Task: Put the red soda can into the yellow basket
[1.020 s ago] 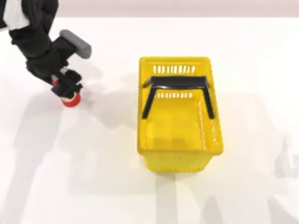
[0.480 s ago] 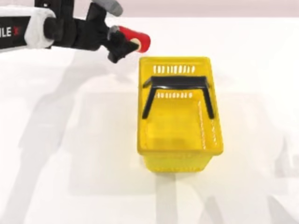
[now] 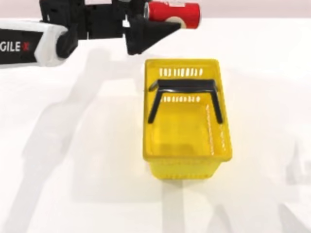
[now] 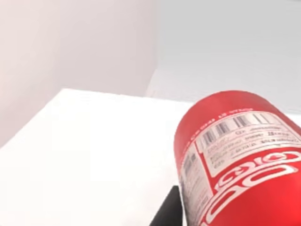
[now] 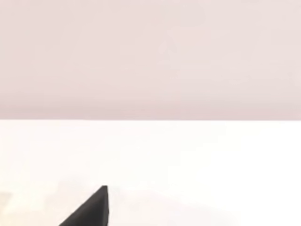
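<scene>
My left end effector (image 3: pixel 146 22) pinches the can (image 3: pixel 173 13) sideways, high beyond the basket (image 3: pixel 187 162) rim, clearing its handles (image 3: pixel 184 87) for the drop.

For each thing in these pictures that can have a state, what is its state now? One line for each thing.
red soda can: lifted off the table, lying sideways, held beyond the basket's far end.
yellow basket: upright on the table, nothing inside, black handles folded across the opening.
left gripper: shut on the can, raised.
right gripper: only a dark tip shows in its wrist view; not seen from above.
</scene>
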Motion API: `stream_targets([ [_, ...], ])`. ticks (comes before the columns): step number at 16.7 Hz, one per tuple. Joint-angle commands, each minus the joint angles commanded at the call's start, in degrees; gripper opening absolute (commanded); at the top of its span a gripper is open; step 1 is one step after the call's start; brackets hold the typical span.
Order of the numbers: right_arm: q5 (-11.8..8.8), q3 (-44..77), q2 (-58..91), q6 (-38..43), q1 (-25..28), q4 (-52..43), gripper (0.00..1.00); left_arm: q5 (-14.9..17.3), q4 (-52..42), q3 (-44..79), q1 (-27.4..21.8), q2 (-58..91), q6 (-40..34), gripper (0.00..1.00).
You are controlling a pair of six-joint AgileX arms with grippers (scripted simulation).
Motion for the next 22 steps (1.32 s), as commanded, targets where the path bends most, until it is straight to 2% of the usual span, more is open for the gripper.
stream_targets([
  [2, 0.0, 0.0, 0.0, 0.0, 0.0, 0.0, 1.0, 3.9, 4.5, -1.1, -0.5, -1.1, -1.8, 0.0],
  [4, 0.0, 0.0, 0.0, 0.0, 0.0, 0.0, 1.0, 5.8, 6.6, -1.5, -0.8, -1.7, -2.6, 0.0],
  [11, 0.0, 0.0, 0.0, 0.0, 0.0, 0.0, 1.0, 5.9, 7.7, -1.6, -0.4, -0.7, -2.6, 0.0],
  [18, 0.0, 0.0, 0.0, 0.0, 0.0, 0.0, 1.0, 6.0, 22.7, -5.9, 0.5, 9.3, -3.0, 0.0],
  [22, 0.0, 0.0, 0.0, 0.0, 0.0, 0.0, 1.0, 6.0, 25.4, -6.9, 0.7, 11.2, -2.9, 0.0],
])
